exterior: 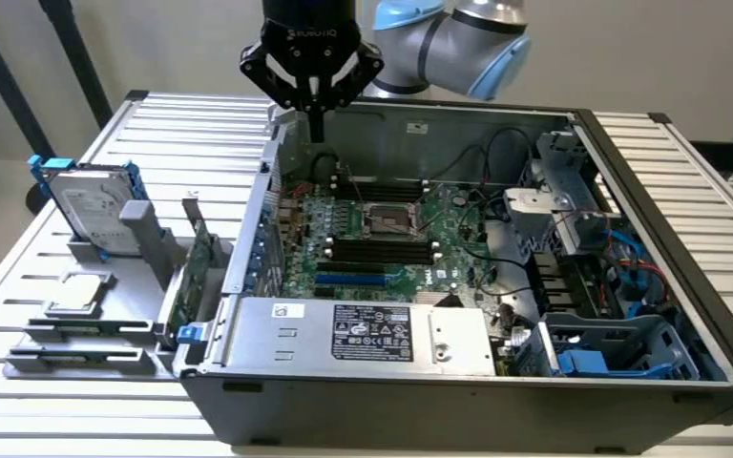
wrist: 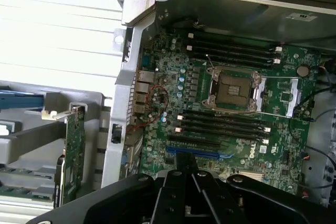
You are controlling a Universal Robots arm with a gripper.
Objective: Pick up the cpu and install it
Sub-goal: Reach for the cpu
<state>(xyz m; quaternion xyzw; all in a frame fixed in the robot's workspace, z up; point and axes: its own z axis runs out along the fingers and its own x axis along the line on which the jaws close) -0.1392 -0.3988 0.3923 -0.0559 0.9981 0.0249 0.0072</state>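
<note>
Cpu (exterior: 76,291): laid flat on the grey holder (exterior: 145,237) outside the computer case (exterior: 469,401), well apart from the gripper (exterior: 317,132), toward the exterior view's left and lower. Gripper: fingers pressed together with nothing held, hung above the case's rear edge. Open motherboard socket (exterior: 388,219) is seen below it.

- In the exterior view we look down at an angle, from farther off, on the whole open computer case (exterior: 469,405).
- In the wrist view we look closely down on its motherboard (wrist: 231,145), which both views share.

Bright, even light; computer case (exterior: 380,420) goes shadowy around 4 o'clock in the exterior view, table slats (wrist: 52,19) glare white in the wrist view.
</note>
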